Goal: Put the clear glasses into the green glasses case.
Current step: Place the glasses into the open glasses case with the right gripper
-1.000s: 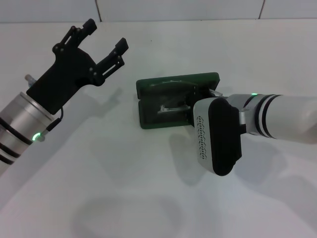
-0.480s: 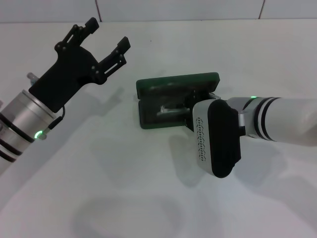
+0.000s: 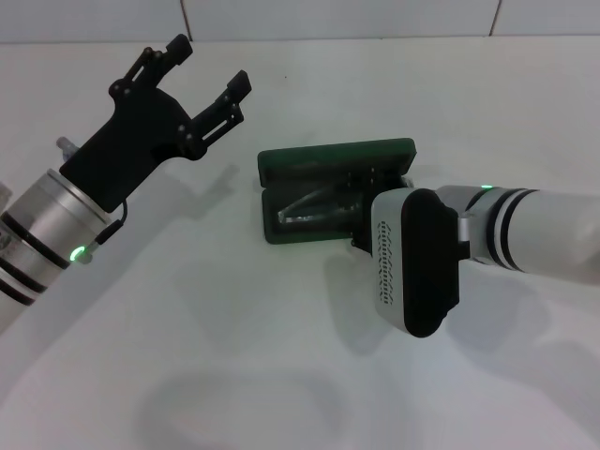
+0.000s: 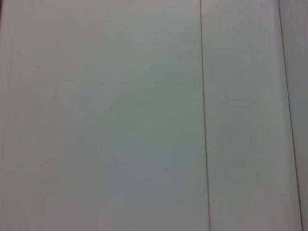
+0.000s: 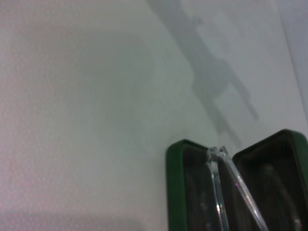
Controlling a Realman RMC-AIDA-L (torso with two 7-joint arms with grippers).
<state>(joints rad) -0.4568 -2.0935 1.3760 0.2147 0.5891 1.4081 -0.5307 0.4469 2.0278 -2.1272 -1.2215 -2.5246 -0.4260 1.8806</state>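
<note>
Head view shows the fully transparent plastic glasses (image 3: 305, 212) lying inside the open dark green hinged case (image 3: 330, 155) on the white table (image 3: 234, 356). Right pincer (image 3: 361, 211) hovers over the case, its grip hidden. Left pincer (image 3: 208, 67) hangs spread, empty, beside the case. Placing looks done; closing the lid seems next.

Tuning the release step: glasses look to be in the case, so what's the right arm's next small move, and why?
Probably a short, straight retreat of the right gripper from the green glasses case. The clear glasses already lie in its open lower half, and the gripper sits right at the case's end. The left gripper hangs open, well clear.
</note>
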